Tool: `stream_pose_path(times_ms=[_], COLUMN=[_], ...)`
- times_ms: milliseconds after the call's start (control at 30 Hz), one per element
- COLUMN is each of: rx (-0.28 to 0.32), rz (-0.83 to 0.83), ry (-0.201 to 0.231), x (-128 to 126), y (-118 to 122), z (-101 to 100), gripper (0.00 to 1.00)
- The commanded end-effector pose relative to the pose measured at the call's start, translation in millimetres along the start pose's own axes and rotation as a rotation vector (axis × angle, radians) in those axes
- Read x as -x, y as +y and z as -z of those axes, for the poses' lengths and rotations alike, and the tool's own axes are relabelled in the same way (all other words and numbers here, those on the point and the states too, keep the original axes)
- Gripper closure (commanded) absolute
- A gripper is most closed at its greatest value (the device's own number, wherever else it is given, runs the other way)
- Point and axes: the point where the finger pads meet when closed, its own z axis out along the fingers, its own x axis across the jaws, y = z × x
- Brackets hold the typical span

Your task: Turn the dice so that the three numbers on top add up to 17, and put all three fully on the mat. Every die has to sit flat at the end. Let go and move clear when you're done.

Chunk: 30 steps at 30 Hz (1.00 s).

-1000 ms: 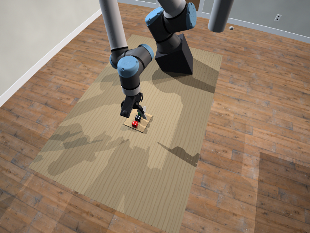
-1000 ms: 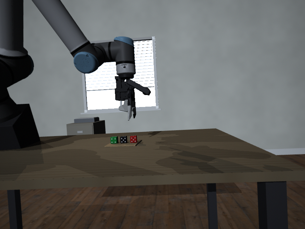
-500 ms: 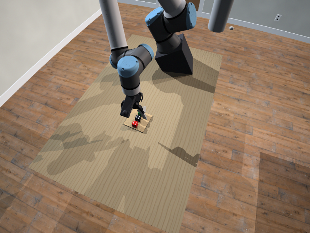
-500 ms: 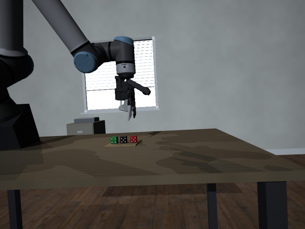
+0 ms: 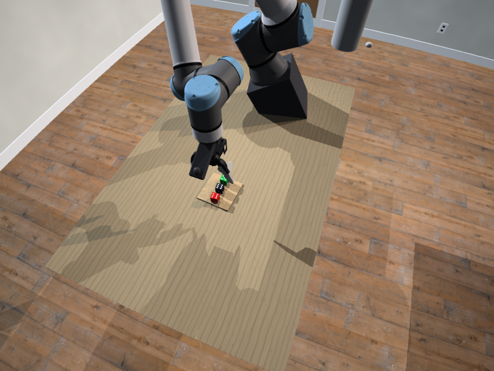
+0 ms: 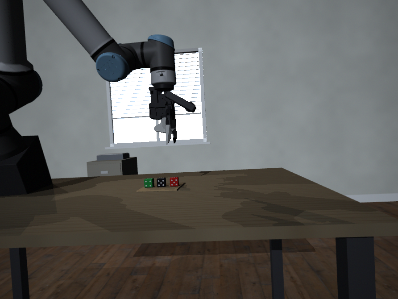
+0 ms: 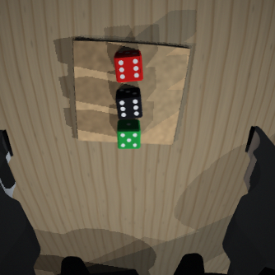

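Observation:
Three dice stand in a row on the small tan mat (image 5: pixel 233 195) (image 6: pixel 170 188) (image 7: pixel 90 90). In the wrist view the red die (image 5: pixel 214 197) (image 6: pixel 174 181) (image 7: pixel 128 67) shows six pips and the black die (image 5: pixel 219 187) (image 6: pixel 161 182) (image 7: pixel 129 103) shows six. The green die (image 5: pixel 224 180) (image 6: pixel 148 182) (image 7: pixel 128 134) shows five. All three sit flat. The green die is at the mat's edge, and I cannot tell whether it is fully on. My gripper (image 5: pixel 223 169) (image 6: pixel 170 139) is open and empty, high above the row. Its fingers show at the wrist view's left and right edges.
The mat lies near the middle of a large wooden table (image 5: pixel 159 255) (image 6: pixel 225 209). The robot's black base (image 5: pixel 279 91) stands at the table's back. A grey cabinet (image 6: pixel 110 164) stands beyond the table, below a window.

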Motion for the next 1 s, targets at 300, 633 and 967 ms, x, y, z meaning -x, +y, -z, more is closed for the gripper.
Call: stream_pose_path(times_ms=[300, 633, 967], rx=[0.0, 0.0, 0.0], rz=[-0.001, -0.001, -0.001], ry=[0.0, 0.0, 0.0], x=[0, 0, 0], y=[0, 0, 0], z=[44, 45, 45], gripper=[0.0, 0.0, 0.0])
